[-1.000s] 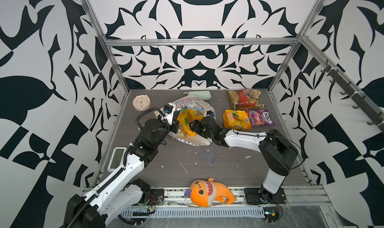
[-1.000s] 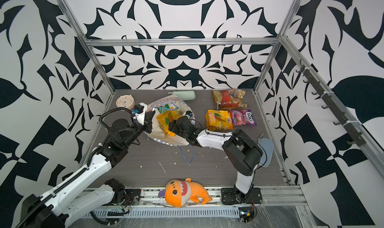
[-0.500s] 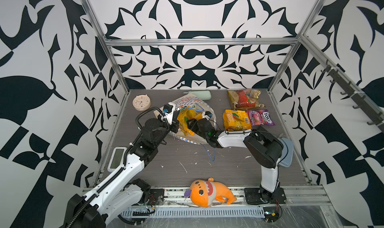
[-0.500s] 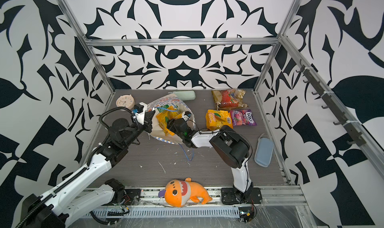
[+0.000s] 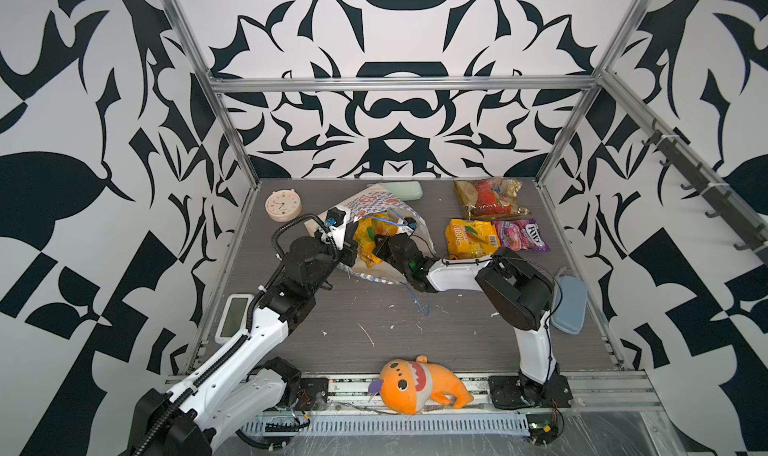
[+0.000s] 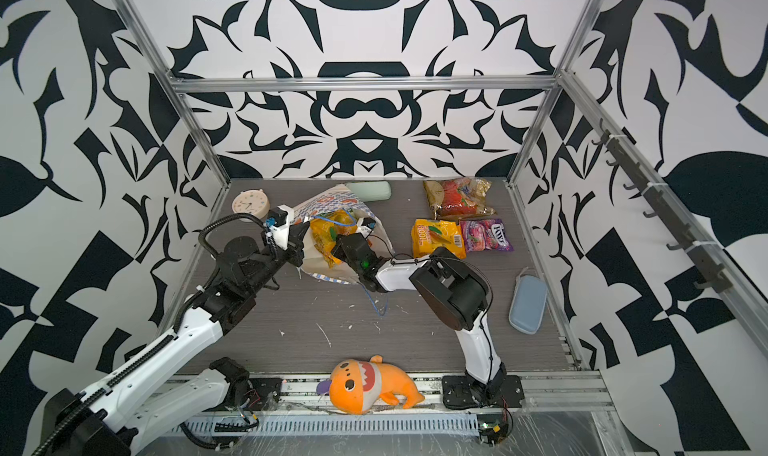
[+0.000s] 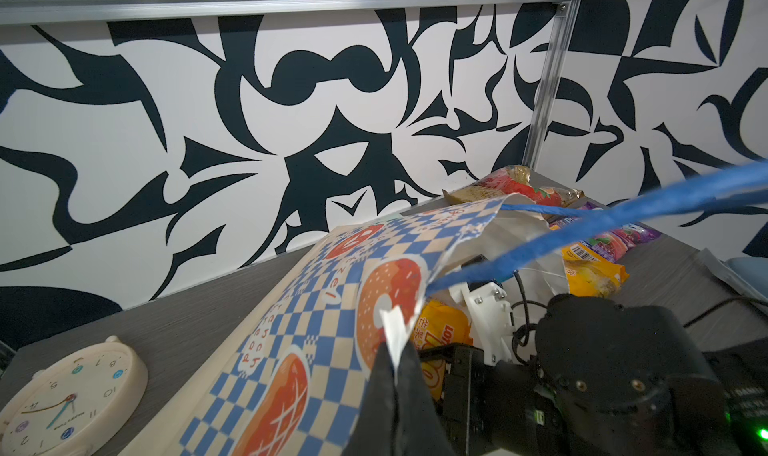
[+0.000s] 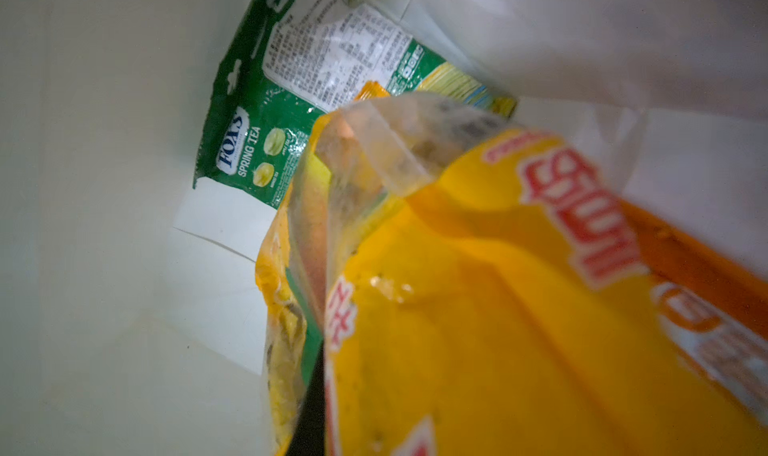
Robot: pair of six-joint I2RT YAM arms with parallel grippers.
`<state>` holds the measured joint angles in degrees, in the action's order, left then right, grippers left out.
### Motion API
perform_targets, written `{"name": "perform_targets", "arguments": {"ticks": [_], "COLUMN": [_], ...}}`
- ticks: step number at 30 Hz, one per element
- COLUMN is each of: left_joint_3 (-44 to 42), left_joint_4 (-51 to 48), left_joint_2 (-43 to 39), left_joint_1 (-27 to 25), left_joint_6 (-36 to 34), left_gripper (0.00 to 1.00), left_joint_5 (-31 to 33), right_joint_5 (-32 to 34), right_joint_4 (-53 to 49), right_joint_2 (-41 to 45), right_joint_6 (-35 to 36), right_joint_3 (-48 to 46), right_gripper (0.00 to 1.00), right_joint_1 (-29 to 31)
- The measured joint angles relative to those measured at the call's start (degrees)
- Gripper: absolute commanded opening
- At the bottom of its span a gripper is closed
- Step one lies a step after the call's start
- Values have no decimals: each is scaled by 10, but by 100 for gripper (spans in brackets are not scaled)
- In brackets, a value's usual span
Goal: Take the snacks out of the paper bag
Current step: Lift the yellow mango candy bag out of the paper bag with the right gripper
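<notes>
The paper bag (image 5: 376,200) lies tilted on its side near the table's far edge, left of middle, with its mouth turned toward the near edge. The left tool (image 7: 395,364) is pinched together on the bag's rim and props the mouth up. The right tool (image 5: 380,248) reaches inside, its jaws together on what looks like the edge of the yellow packet (image 8: 478,308). That packet should be light, glossy and slippery, with loose contents that shift, so the flat sealed edge is the likeliest place to hold it without sliding off. The paper is thin and looks frayed where it is pinched, so a hard pull could tear it. Only the right wrist view shows the green packet (image 8: 257,142), which lies deeper in against the white lining. Both top views show three snacks already out toward the far right corner, none of them visible from the right wrist: the clear packet (image 5: 486,198), a yellow-orange packet (image 5: 471,238) and the purple packet (image 5: 521,235).
</notes>
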<state>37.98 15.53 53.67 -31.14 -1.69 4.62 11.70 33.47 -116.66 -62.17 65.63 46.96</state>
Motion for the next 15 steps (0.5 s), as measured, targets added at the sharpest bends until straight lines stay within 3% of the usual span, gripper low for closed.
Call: {"name": "perform_targets", "arguments": {"ticks": [8, 15], "left_joint_3": [0, 0], "left_joint_4": [0, 3], "left_joint_2": [0, 1], "left_joint_1": [0, 0], "left_joint_6": [0, 0], "left_gripper": [0, 0], "left_joint_5": [6, 17], "right_joint_5": [-33, -82], "right_joint_4": [0, -57], "right_joint_2": [7, 74], "right_joint_6": [37, 96], "right_joint_3": [1, 1], "right_gripper": [0, 0], "right_joint_1": [-4, -5]}}
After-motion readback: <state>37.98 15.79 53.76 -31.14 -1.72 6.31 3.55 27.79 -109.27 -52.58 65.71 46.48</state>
